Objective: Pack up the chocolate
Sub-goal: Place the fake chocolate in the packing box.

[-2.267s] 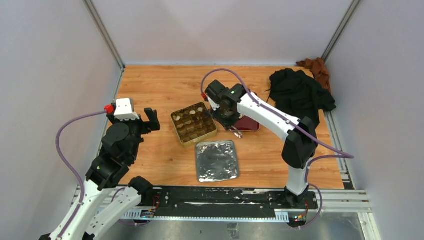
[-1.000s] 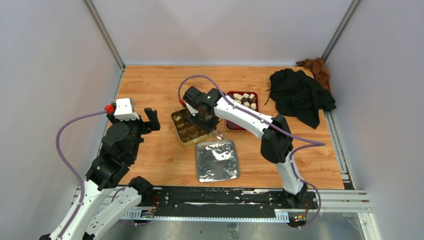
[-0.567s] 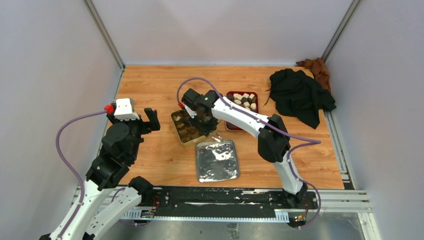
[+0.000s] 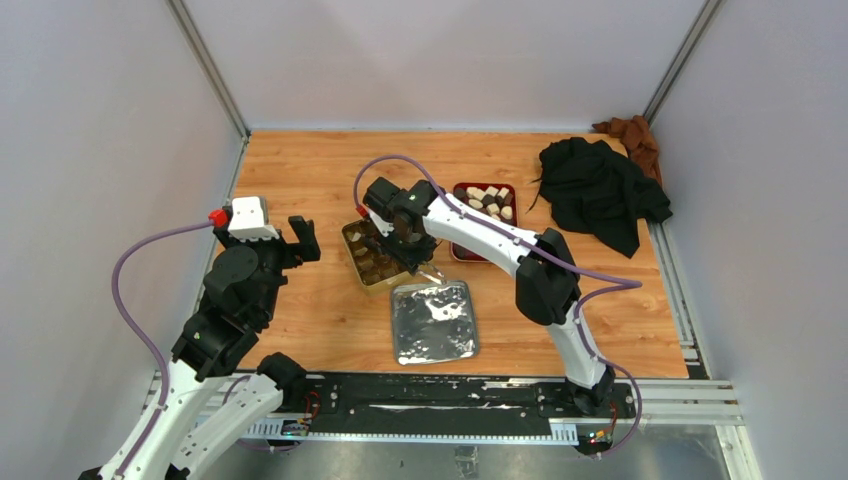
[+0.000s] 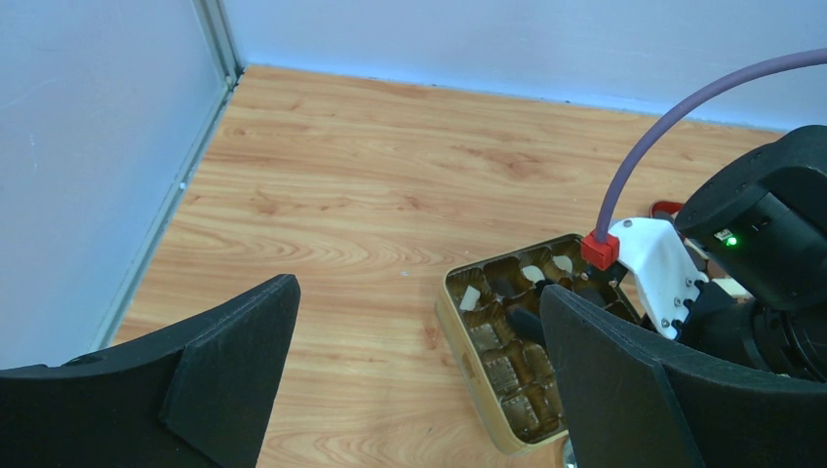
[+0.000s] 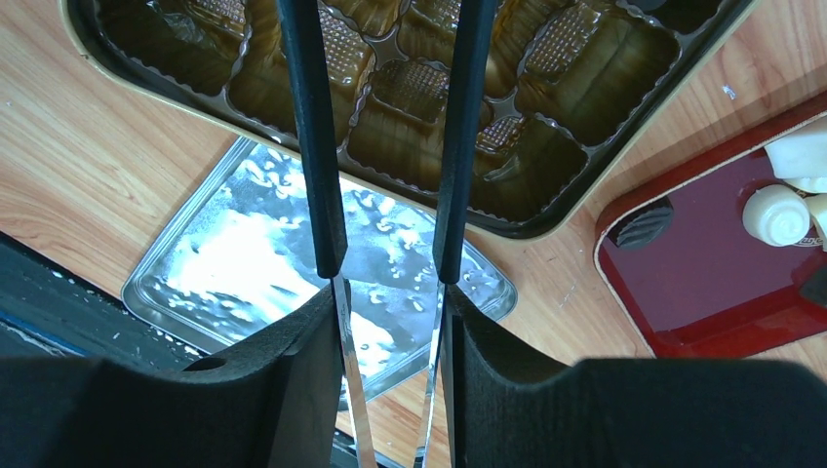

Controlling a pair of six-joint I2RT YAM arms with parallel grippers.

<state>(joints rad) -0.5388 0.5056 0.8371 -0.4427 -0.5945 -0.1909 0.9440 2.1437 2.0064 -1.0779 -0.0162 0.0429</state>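
The chocolate (image 4: 488, 199), cream-white and dark chunks, lies in a red tray (image 4: 470, 250) at the back right. Three white pieces (image 5: 470, 297) sit in cups of the gold tin (image 4: 362, 275). My right gripper (image 4: 415, 255) hovers over that tin, shut on metal tongs (image 6: 310, 127) with black arms. In the right wrist view the arms stand apart over the brown cups (image 6: 410, 93), and their ends run out of the top edge. My left gripper (image 5: 419, 302) stays open and empty at the left, apart from the tin (image 5: 488, 390).
A silver foil lid (image 4: 433, 320) lies just in front of the tin. A black cloth (image 4: 600, 190) and a brown cloth (image 4: 630, 135) sit in the back right corner. Walls close in the table on three sides.
My right arm carried the tongs from the red tray to the gold tin, and the tongs' arms have spread a little. The left arm has not moved.
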